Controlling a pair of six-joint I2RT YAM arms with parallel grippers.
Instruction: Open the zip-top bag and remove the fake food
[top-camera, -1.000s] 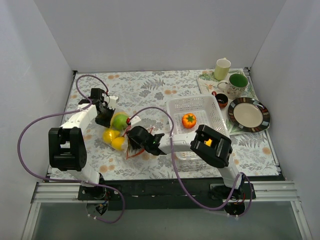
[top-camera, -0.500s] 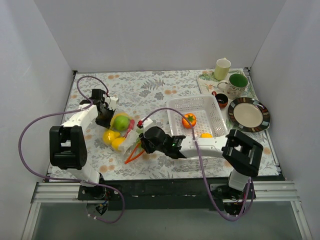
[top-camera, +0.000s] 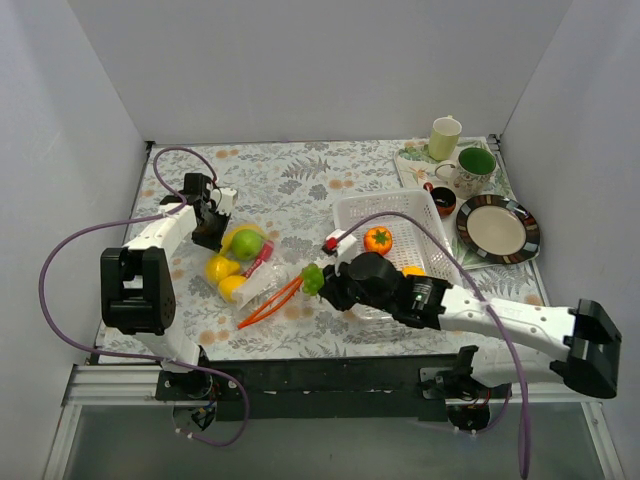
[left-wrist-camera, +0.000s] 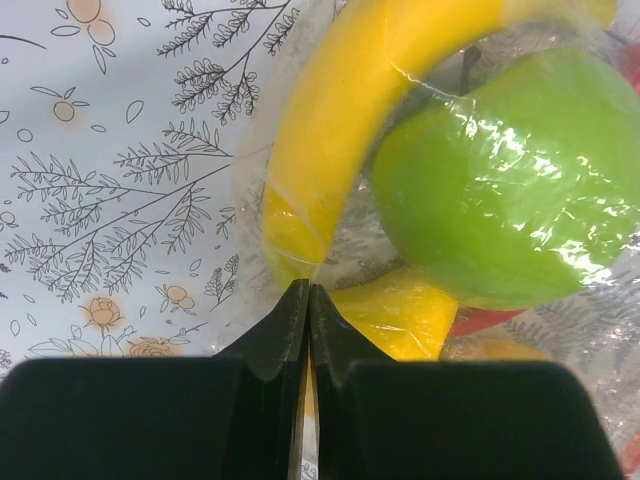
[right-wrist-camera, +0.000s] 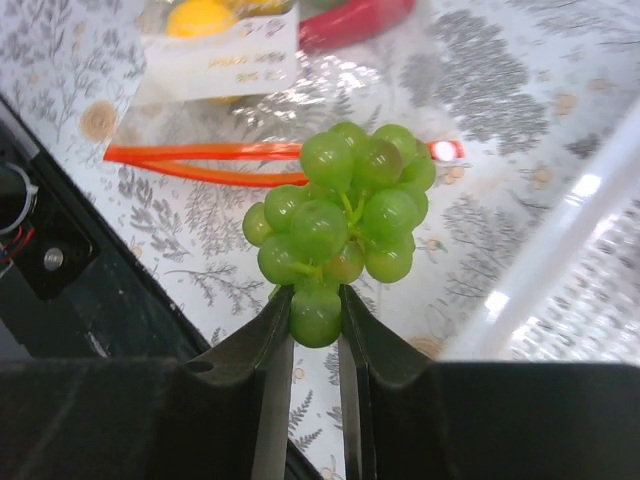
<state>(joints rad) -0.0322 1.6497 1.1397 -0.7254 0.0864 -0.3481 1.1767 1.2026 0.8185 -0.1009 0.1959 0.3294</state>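
Observation:
The clear zip-top bag (top-camera: 255, 282) lies left of centre, its red-orange zip strip (top-camera: 268, 303) open toward the front. Inside it are a green round fruit (top-camera: 246, 243), yellow pieces (top-camera: 220, 270) and a red piece (top-camera: 258, 262). My left gripper (top-camera: 216, 226) is shut on the bag's far edge; in the left wrist view its tips (left-wrist-camera: 308, 292) pinch the plastic beside a yellow banana (left-wrist-camera: 340, 110) and the green fruit (left-wrist-camera: 500, 190). My right gripper (top-camera: 318, 282) is shut on a bunch of green grapes (right-wrist-camera: 340, 220), held above the table just right of the bag's mouth (right-wrist-camera: 210, 165).
A white perforated basket (top-camera: 432, 215) right of centre holds an orange-red tomato-like piece (top-camera: 378, 239) and a yellow piece (top-camera: 412, 270). At the back right stand a striped plate (top-camera: 497, 230), a green mug (top-camera: 474, 166), a cream cup (top-camera: 445, 137) and a small bowl (top-camera: 441, 200).
My right gripper has drawn back to the right out of the bag's mouth with the green grapes in it and lifted them. The bag's mouth stretched out. The left gripper has held still.

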